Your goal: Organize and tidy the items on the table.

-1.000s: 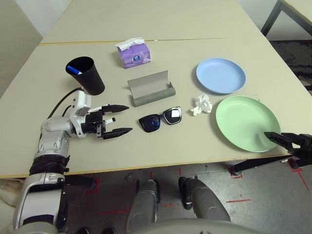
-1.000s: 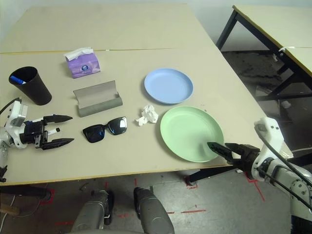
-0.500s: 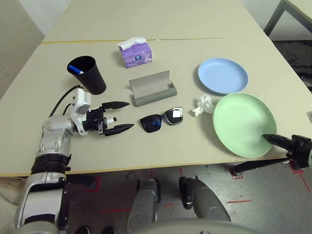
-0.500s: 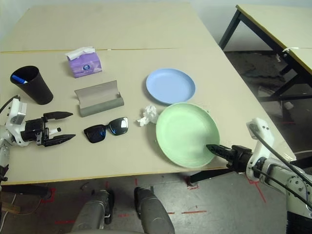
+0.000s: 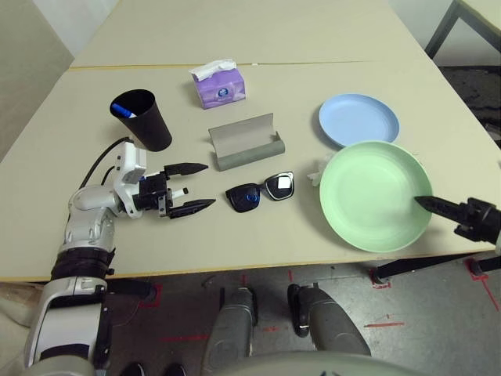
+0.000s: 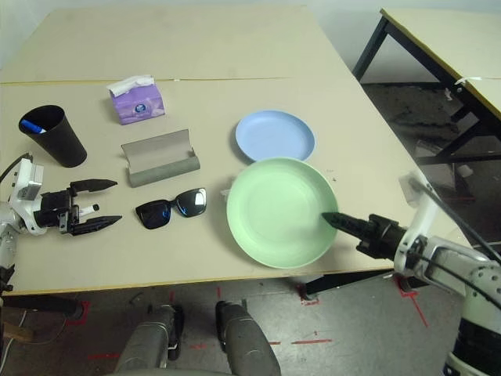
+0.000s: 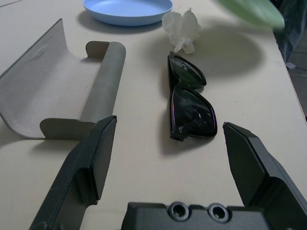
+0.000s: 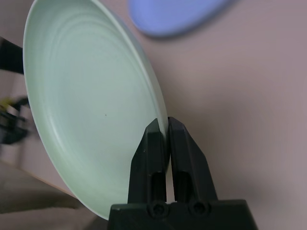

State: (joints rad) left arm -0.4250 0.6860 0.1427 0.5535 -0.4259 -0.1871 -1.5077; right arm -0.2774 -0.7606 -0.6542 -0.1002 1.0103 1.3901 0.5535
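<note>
Now the right claw [image 6: 333,220] is pinched shut on the near right rim of the green plate [image 6: 275,210], which is lifted off the counter [image 6: 196,47] and tilted; the right wrist view shows the two black fingers [image 8: 148,158] closed on either face of the thin rim. Raised like this, the green plate overlaps the near edge of the blue plate [image 6: 275,135] in the head views, and hides most of the crumpled white tissue [image 7: 182,29], which lies on the counter between the blue plate and the black sunglasses [image 6: 171,207]. The sunglasses rest lenses up, just in front of the grey glasses case [image 6: 159,159], which lies open with its lid standing up. The left claw [image 5: 197,188] hovers low over the counter with its jaws spread wide and nothing between them, pointing toward the sunglasses and just short of them. Behind the left arm stands a black cup [image 5: 143,120] holding a marker with a blue cap [image 5: 120,110], and farther back, near the yellowish seam across the counter, sits a purple tissue box [image 5: 218,87] with a white tissue sticking out of its top.
</note>
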